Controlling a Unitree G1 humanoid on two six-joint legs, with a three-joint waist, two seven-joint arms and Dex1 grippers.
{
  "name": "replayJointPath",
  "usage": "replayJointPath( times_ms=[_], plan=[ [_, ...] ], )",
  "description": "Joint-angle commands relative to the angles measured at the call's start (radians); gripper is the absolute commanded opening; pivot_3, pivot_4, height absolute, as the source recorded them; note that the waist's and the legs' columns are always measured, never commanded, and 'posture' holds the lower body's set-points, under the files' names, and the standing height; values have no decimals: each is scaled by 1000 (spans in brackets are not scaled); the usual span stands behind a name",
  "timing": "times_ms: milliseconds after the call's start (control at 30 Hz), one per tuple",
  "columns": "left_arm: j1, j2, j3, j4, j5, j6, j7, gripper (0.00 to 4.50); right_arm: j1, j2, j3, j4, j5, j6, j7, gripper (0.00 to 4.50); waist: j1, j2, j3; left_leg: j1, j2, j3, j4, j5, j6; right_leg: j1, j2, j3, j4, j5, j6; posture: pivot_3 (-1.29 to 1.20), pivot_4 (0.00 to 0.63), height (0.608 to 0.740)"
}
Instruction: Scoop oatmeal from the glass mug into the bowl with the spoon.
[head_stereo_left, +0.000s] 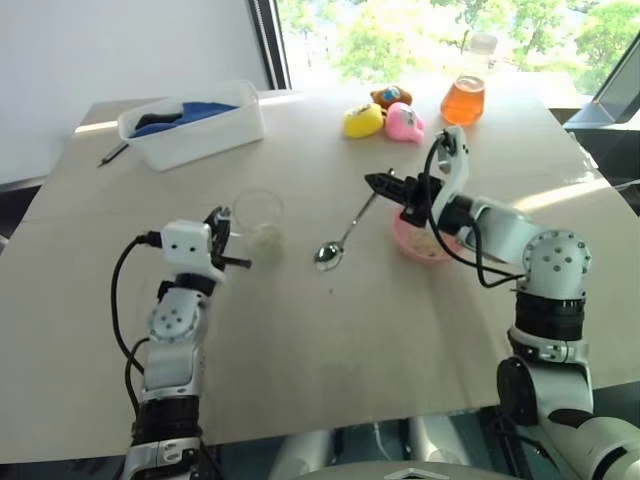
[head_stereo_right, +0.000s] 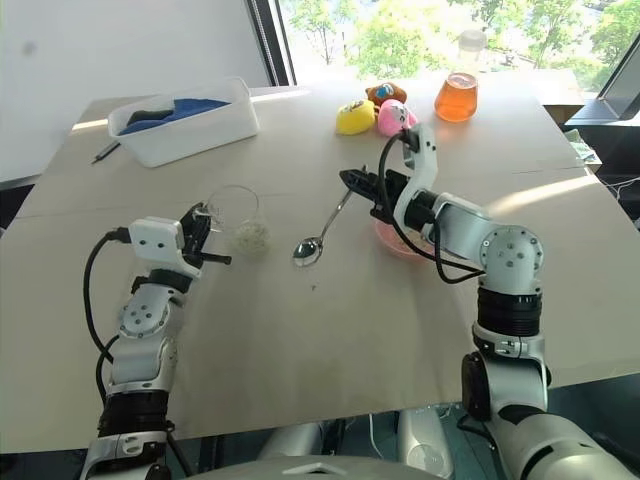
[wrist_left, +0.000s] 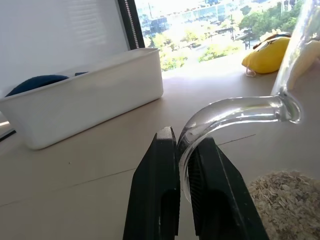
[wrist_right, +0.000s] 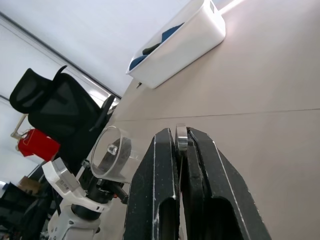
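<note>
Glass mug (head_stereo_left: 257, 212) handle pinched by left hand (wrist_left: 182, 150); raised right hand (head_stereo_left: 378, 183) pinching spoon (head_stereo_left: 341, 241).

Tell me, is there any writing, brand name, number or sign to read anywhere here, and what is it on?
None can be read.
The flask of orange liquid: no label shows.
The white bin: plain sides, no print.
The glass mug, pink bowl and spoon: no markings.
The toys: face patterns at most, no letters.
The robot's arms: no legible lettering.
</note>
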Motion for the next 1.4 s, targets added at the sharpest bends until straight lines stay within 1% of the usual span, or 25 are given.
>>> replayJointPath(
  times_ms=[33,133,267,400,500,633,733,833,900,1000,1133,1267,1400],
  plan=[
    [9,5,-10,-13,-4,30,-17,311,-58,7,-10,-24,10,-32,14,0,0,0,0,0,0,0,0,0,0,0,0,0,0,0,0,0,150,740],
    [-6,-4,-11,-33,-36,70,-24,311,-97,-6,-18,-15,-9,-50,20,0,2,0,0,0,0,0,0,0,0,0,0,0,0,0,0,0,150,740],
    [-29,-10,-21,-78,-72,129,-36,311,-201,-25,-43,22,-38,-91,14,0,5,0,0,-1,-1,-1,1,0,0,0,0,-1,0,0,0,0,150,740],
    [-51,-15,-47,-113,-80,168,-58,311,-317,-11,-48,52,-56,-123,2,0,3,0,0,-2,-1,-1,1,0,0,-1,0,-1,-1,0,0,0,150,740],
    [-78,-19,-65,-124,-71,186,-64,311,-358,7,-44,61,-36,-113,19,0,0,0,0,-10,-1,-2,2,0,0,-8,-1,-1,0,0,0,0,150,740],
    [-105,-21,-88,-134,-60,188,-74,311,-337,9,24,63,-105,-110,67,0,-1,0,0,-11,-1,-2,2,0,0,-9,-2,-2,-1,0,0,0,150,740],
    [-97,-19,-97,-139,-57,185,-85,311,-307,-36,114,66,-213,-112,119,0,-2,0,0,-11,-1,-2,2,0,0,-9,-2,-2,0,0,0,0,150,740],
    [-86,-13,-100,-146,-58,179,-100,311,-289,-99,220,51,-348,-159,205,0,-2,0,0,-11,-1,-2,3,0,0,-9,-2,-2,0,0,0,0,150,740],
    [-89,-12,-103,-143,-57,179,-105,311,-282,-117,266,48,-404,-181,251,0,-2,0,0,-11,-1,-2,3,0,0,-9,-2,-2,0,0,0,0,150,740],
    [-106,-15,-119,-128,-43,170,-115,311,-277,-91,327,54,-456,-195,290,0,-2,0,0,-11,-1,-2,3,0,0,-9,-2,-2,0,0,0,0,150,740],
    [-121,-29,-134,-107,-30,161,-117,311,-263,-33,335,77,-482,-174,292,0,-1,0,0,-11,-1,-2,4,0,0,-9,-2,-2,0,1,0,0,150,740],
    [-125,-44,-143,-99,-27,160,-114,311,-218,2,415,59,-574,-219,324,0,-1,0,0,-11,-2,-2,4,0,0,-9,-1,-3,0,1,0,0,150,740],
    [-131,-53,-149,-100,-27,163,-115,311,-198,26,426,54,-609,-215,343,0,0,0,0,-11,-2,-2,4,0,0,-9,-1,-3,1,1,0,0,150,740]
  ],
)
